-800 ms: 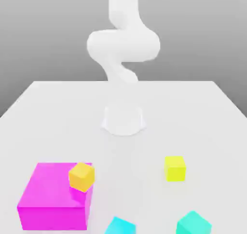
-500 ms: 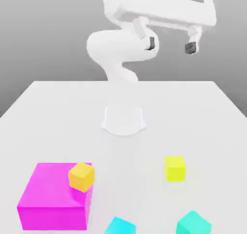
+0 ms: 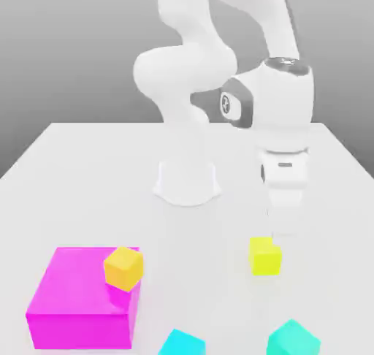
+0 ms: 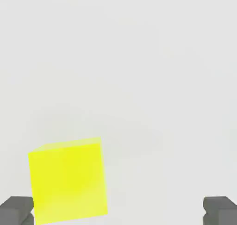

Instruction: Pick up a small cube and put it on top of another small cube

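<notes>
From outside, the yellow cube is seen sitting on the desk under the arm; up close, the hand is spread wide, nothing gripped, cube beside one finger.

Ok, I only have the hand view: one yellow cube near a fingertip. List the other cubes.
Observer: An orange-yellow cube sits on a corner of the big magenta block, at the exterior view's left.
Operator: Give me what's on the table itself.
Observer: Two turquoise cubes lie at the near edge, one beside the magenta block.
Operator: Place the gripper for me.
Observer: The gripper hangs low, just above the yellow cube.
</notes>
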`<act>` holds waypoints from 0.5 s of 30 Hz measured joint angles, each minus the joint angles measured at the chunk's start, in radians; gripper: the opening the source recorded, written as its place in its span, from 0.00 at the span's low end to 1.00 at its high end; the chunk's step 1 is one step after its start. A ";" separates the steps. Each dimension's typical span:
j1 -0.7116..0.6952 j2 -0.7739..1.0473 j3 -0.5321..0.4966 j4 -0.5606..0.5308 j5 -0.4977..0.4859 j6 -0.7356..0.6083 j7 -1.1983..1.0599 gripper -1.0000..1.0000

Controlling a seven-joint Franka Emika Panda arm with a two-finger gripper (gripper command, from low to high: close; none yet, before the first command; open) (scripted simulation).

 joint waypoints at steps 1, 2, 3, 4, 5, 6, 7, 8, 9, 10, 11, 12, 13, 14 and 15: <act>0.000 0.035 0.002 0.002 0.005 0.029 -0.009 0.50; -0.001 0.071 0.005 0.006 0.009 0.059 -0.015 0.50; -0.002 0.107 0.007 0.011 0.014 0.089 -0.020 0.50; -0.006 0.143 0.012 0.017 0.018 0.119 -0.023 0.50; -0.010 0.179 0.017 0.022 0.019 0.149 -0.024 0.50; -0.015 0.215 0.021 0.028 0.018 0.179 -0.024 0.50; -0.018 0.249 0.024 0.034 0.019 0.207 -0.025 0.00; -0.018 0.249 0.024 0.034 0.019 0.207 -0.025 0.00; -0.018 0.249 0.024 0.034 0.019 0.206 -0.025 0.00; -0.018 0.249 0.024 0.034 0.019 0.206 -0.025 0.00; -0.019 0.249 0.024 0.034 0.018 0.205 -0.024 0.00; -0.019 0.249 0.024 0.034 0.018 0.204 -0.024 0.00; -0.020 0.265 0.026 0.037 0.017 0.218 -0.024 0.00; -0.021 0.256 0.026 0.035 0.017 0.211 -0.023 0.00; -0.033 0.233 0.033 0.031 -0.004 0.192 -0.008 0.00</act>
